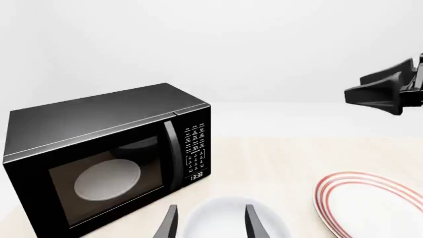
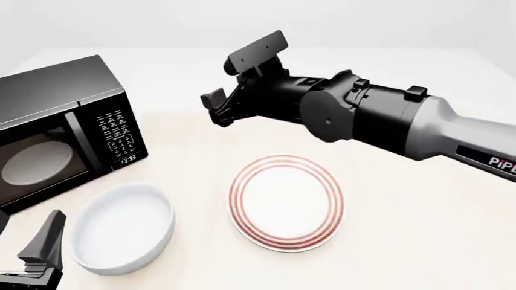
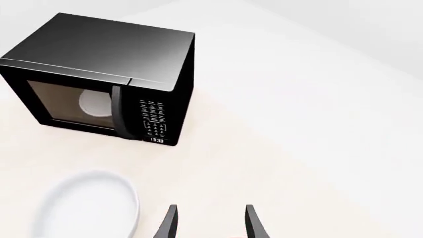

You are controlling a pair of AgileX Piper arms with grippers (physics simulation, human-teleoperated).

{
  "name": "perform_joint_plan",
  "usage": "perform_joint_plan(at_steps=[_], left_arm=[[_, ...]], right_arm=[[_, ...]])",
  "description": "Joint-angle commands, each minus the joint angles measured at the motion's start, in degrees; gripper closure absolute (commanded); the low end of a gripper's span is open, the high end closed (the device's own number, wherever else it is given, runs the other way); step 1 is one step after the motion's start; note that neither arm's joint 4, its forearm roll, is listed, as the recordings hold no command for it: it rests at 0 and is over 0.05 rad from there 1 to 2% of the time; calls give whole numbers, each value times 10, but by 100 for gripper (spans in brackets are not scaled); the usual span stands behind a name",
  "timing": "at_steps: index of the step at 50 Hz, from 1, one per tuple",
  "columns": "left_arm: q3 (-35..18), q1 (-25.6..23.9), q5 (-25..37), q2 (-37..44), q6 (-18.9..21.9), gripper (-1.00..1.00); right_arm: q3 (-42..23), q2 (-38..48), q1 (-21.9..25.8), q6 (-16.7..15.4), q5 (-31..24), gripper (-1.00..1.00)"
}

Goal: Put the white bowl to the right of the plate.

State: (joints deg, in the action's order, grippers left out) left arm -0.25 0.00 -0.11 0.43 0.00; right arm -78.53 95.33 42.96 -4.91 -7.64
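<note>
L wrist view: left gripper [image 1: 210,223] fingers spread, nothing between them, pointed at near rim of the white bowl [image 1: 231,218] just ahead. Microwave [image 1: 109,156] behind bowl, door shut. The plate [image 1: 373,203] off to one side, red rings clear. Right gripper [image 1: 387,89] crossing high in the bkgd, up in the air.

Front view: bowl [image 2: 121,226] sitting on table [image 2: 419,229] left of plate [image 2: 286,201], near but not touching; microwave [image 2: 60,130] just behind bowl. Left gripper [image 2: 40,251] low at bottom-left corner, beside bowl's left wall, apart from it. Right gripper [image 2: 229,90] raised above table beyond plate, holding nothing. Space to right of plate bare wood.

R wrist view: right gripper [image 3: 210,220] fingers apart, empty, looking down at bowl [image 3: 89,208] and microwave [image 3: 99,74].

Step, by the look of it: approach/pre-grasp, bowl not yet picked up. Next prob needs L fingers straddling rim wall, one inside, one outside, then close, lift clear, carry over or round plate w/o clipping it, set down on right side. Thick sloped wall = slip risk; right arm maybe in the way.
</note>
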Motion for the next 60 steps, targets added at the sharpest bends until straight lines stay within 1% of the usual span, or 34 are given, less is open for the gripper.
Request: perform_joint_plan(at_steps=[1,8,12,13,16,18,20,21,22,25,32,33,37,39,44,58,60], left_arm=[[0,0,0,0,0,-100],[0,0,0,0,0,-100],[0,0,0,0,0,-100],[0,0,0,0,0,-100],[0,0,0,0,0,-100],[0,0,0,0,0,-100],[0,0,0,0,0,-100],[0,0,0,0,0,-100],[0,0,0,0,0,-100],[0,0,0,0,0,-100],[0,0,0,0,0,-100],[0,0,0,0,0,-100],[0,0,0,0,0,-100],[0,0,0,0,0,-100],[0,0,0,0,0,-100],[0,0,0,0,0,-100],[0,0,0,0,0,-100]], right_arm=[[-69,67,38,14,-24,-100],[-101,103,41,28,-44,-100],[-116,111,44,28,-59,-100],[-120,122,52,35,-64,-100],[-121,134,61,40,-66,-100],[-120,140,66,53,-64,-100],[-123,147,73,57,-69,-100],[-125,150,83,51,-74,-100],[-120,151,86,57,-71,-100],[-127,156,93,70,-78,-100],[-125,165,102,88,-85,-100],[-125,167,105,82,-87,-100],[-109,165,116,100,-78,-100],[-108,170,119,102,-79,-100],[-86,171,124,118,-59,-100],[-74,192,106,145,-39,-100],[-73,197,103,144,-34,-100]])
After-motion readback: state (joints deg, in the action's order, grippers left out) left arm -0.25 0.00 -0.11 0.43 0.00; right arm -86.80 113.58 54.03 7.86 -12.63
